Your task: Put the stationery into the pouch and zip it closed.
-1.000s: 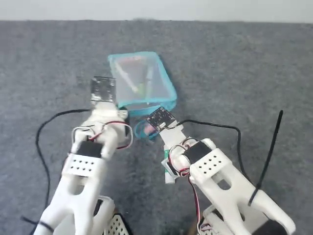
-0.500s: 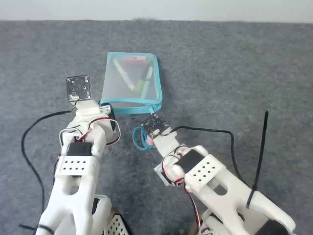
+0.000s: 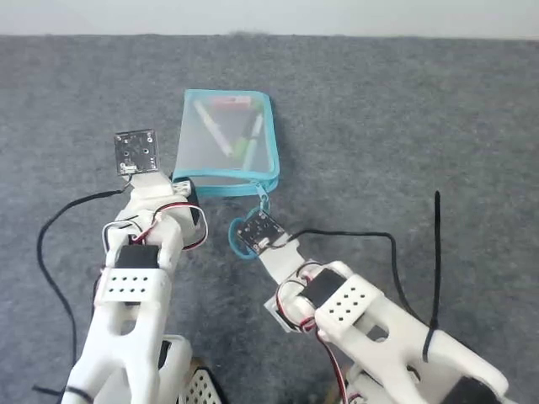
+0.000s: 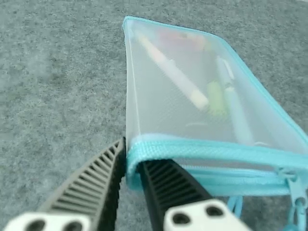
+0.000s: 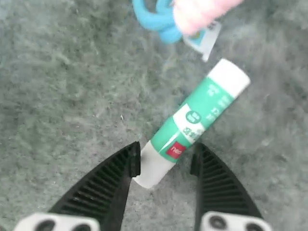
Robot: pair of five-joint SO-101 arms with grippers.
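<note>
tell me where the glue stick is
In the right wrist view, the glue stick lies on the grey carpet inside the open right claw, near the blue ring.

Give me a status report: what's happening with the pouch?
Left end effector shut on pouch corner. Right end effector open, straddling loose glue stick, not gripped. Pens inside pouch. Blue loop lies beside glue stick.

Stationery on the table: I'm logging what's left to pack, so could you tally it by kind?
Pen-shaped sticks inside the clear, teal-edged zip pouch: 3
Blurred pink item in the pouch: 1
Green-and-white glue stick on the grey carpet: 1
Blue ring with pink piece: 1
Total: 6
</note>
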